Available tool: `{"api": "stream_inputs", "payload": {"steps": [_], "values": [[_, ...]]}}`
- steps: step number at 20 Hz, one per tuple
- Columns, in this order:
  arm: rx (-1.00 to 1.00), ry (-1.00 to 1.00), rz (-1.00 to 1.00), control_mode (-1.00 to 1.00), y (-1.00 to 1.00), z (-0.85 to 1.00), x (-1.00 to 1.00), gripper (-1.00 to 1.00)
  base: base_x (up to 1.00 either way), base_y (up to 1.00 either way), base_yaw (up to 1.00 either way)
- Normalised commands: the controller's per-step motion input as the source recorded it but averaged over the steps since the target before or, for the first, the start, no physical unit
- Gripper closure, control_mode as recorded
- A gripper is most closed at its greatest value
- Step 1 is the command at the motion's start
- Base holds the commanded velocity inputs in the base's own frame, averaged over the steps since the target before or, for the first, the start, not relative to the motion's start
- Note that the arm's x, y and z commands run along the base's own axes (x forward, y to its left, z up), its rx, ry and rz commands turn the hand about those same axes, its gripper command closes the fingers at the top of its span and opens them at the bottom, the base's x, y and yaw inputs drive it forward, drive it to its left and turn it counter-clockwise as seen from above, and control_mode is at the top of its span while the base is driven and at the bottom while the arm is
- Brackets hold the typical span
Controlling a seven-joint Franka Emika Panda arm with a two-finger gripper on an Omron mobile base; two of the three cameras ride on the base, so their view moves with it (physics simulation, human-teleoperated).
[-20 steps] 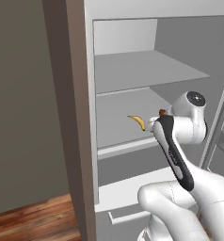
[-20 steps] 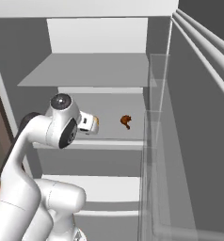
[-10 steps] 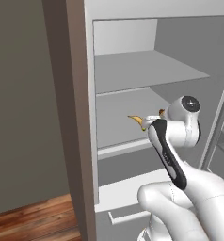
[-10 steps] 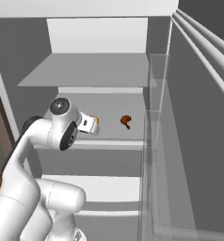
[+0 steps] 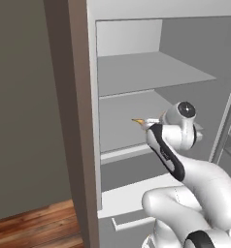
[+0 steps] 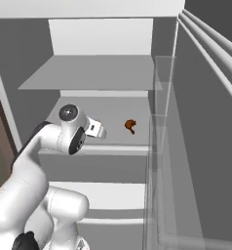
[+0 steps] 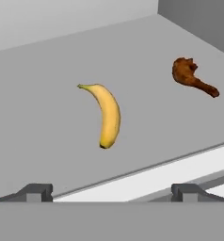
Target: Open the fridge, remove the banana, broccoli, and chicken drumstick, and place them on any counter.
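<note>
With jaws wide, best to centre the gripper over the banana, across its curve, well clear of the chicken drumstick.

Matt grey fridge shelf, smooth yellow banana

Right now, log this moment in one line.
fridge open | gripper open, facing banana | chicken drumstick beside it

No readable text, label, brand, number or sign on anything here.
</note>
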Motion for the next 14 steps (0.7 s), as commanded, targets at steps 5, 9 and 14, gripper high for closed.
{"api": "stream_inputs", "payload": {"steps": [5, 9, 14], "values": [[0.0, 0.1, 0.0, -1.0, 0.0, -0.13, 0.6, -1.0, 0.0, 0.0, 0.0], [0.0, 0.02, 0.0, -1.0, -0.01, -0.26, 0.34, -1.0, 0.0, 0.0, 0.0], [0.0, 0.0, 0.0, -1.0, -0.03, -0.42, 0.22, -1.0, 0.0, 0.0, 0.0]]}}
